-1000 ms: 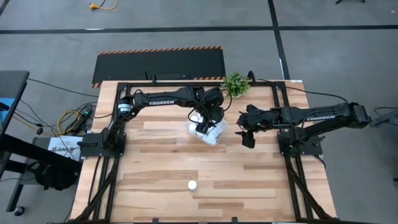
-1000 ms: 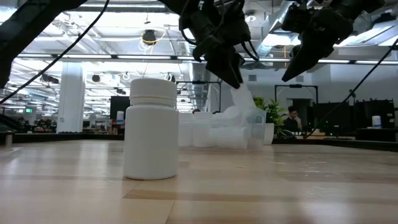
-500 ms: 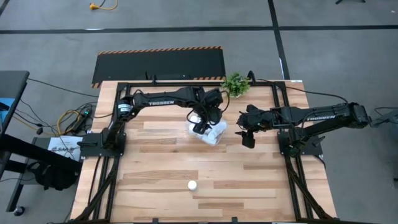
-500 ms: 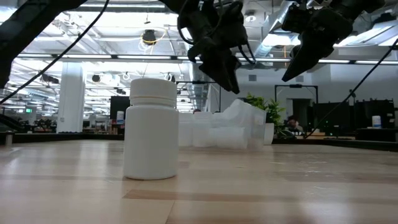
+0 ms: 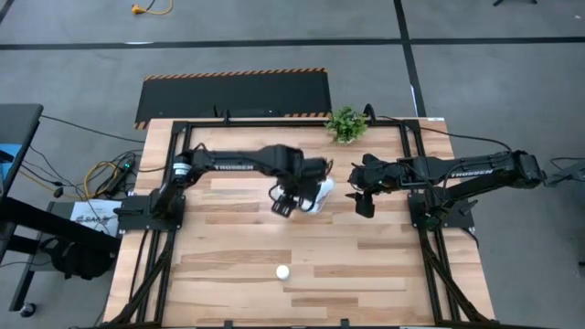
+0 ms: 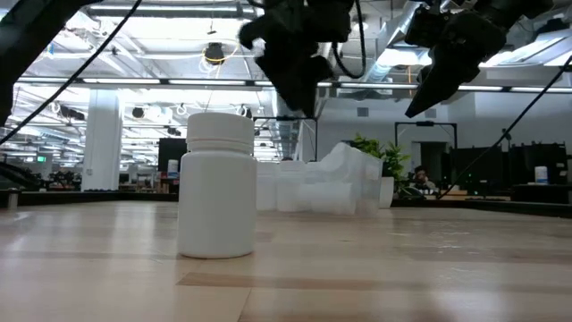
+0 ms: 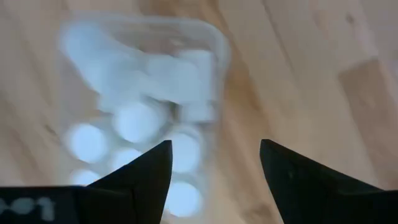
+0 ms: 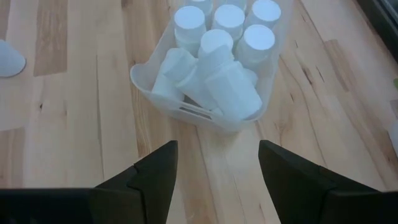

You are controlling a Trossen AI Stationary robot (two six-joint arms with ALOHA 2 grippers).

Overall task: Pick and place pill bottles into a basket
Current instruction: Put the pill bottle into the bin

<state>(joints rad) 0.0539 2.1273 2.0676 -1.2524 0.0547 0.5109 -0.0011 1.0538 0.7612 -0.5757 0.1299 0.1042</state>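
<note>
The left pincer (image 5: 284, 205) is just starting to move off the basket (image 5: 320, 195) toward the bench's near side, fingers parted, empty. The right pincer (image 5: 363, 204) hovers beside the basket, parted, empty. The left arm partly hides the basket, bottles blurred inside. One pill bottle (image 5: 283, 272) stands well apart.

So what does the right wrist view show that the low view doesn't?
Only the right wrist view looks down into the basket: upright bottles at one end, tipped ones piled at the other. Only the low view shows the lone bottle standing whole on the table, both arms hanging above and the plant. Both show the basket of bottles on the wooden table.
</note>
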